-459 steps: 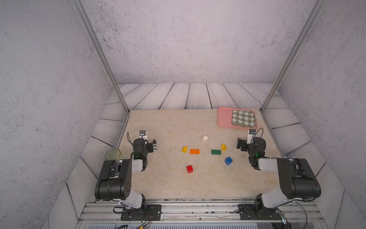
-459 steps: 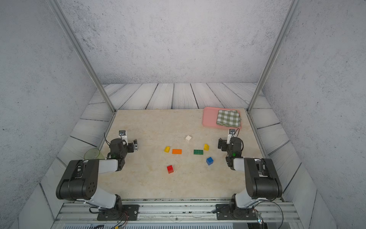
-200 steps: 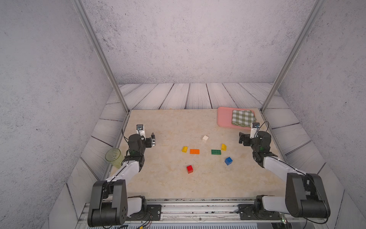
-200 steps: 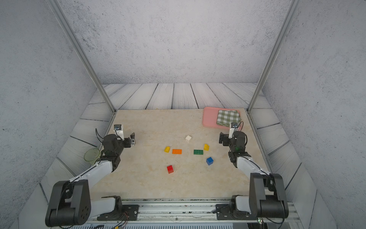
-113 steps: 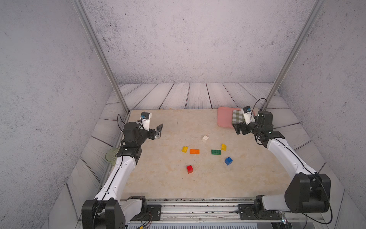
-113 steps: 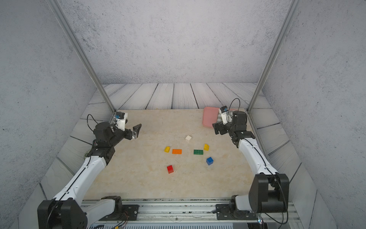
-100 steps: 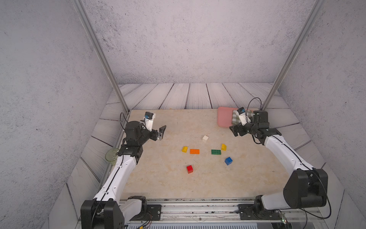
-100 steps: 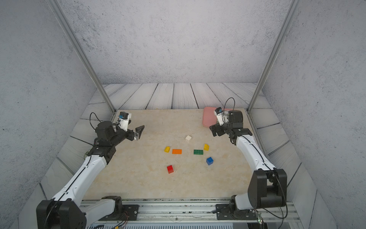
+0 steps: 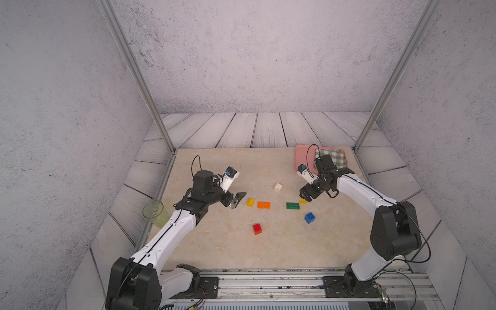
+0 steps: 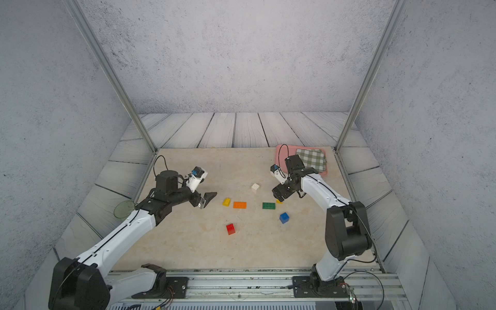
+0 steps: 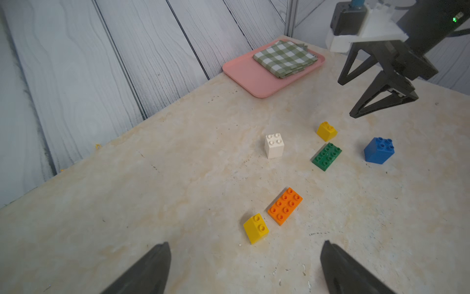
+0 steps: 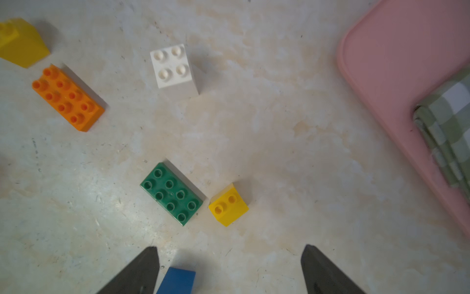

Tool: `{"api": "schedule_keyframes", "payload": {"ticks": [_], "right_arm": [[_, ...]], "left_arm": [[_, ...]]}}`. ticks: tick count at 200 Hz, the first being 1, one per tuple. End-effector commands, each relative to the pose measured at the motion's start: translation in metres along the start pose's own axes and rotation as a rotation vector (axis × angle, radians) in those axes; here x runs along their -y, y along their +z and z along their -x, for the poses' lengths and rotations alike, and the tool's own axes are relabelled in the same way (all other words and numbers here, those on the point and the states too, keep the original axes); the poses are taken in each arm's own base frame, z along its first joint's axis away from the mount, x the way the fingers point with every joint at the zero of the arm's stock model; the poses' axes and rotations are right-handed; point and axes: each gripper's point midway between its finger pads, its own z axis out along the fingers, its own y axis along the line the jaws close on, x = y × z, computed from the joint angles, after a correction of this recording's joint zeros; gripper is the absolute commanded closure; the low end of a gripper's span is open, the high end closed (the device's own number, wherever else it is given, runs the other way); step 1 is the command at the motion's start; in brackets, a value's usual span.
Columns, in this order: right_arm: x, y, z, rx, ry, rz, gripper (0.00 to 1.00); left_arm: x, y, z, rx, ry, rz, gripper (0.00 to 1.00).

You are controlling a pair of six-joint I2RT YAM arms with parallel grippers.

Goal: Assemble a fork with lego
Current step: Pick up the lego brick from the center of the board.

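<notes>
No fork is in view; the lego lies as loose, separate bricks on the beige table. From left to right there is a yellow sloped brick (image 9: 250,201), an orange flat brick (image 9: 263,205), a green flat brick (image 9: 292,205) and a second yellow brick (image 9: 303,201). A white brick (image 9: 278,187) sits behind them, with the blue brick (image 9: 309,217) and red brick (image 9: 257,229) in front. My left gripper (image 9: 237,200) (image 11: 246,244) hangs open just left of the first yellow brick. My right gripper (image 9: 306,194) (image 12: 230,247) is open above the second yellow brick (image 12: 228,205), holding nothing.
A pink tray (image 9: 302,155) with a folded green checked cloth (image 9: 331,158) lies at the back right, just behind my right arm. A green translucent cup (image 9: 155,212) stands off the table's left edge. Metal posts (image 9: 139,80) rise at the two back corners.
Both arms have swung up from beside their bases and reached inward over the table, ending next to the row of bricks. No brick has moved.
</notes>
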Motion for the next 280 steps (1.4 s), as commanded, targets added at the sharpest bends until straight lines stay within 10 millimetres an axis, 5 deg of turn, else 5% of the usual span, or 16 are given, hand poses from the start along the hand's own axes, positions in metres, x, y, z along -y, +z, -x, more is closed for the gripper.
{"api": "schedule_keyframes", "payload": {"ticks": [1,78,146,189,280], "right_arm": [[0.002,0.012,-0.014,-0.089,0.010,-0.002,0.09],[-0.013,0.023,-0.025,-0.095,-0.196,0.077,0.13],[-0.012,0.029,-0.013,-0.101,-0.391,0.126,0.11],[-0.024,0.038,-0.016,-0.105,-0.419,0.219,0.11],[-0.015,0.060,-0.027,-0.183,-0.446,0.213,0.20]], "left_arm": [[0.006,0.010,-0.011,-0.030,0.020,-0.020,0.02],[0.018,0.036,-0.021,-0.058,0.023,-0.075,0.02],[0.018,0.041,-0.030,-0.088,0.036,-0.073,0.02],[0.015,0.046,-0.037,-0.111,0.040,-0.065,0.02],[0.013,0.055,-0.043,-0.133,0.038,-0.070,0.02]]}}
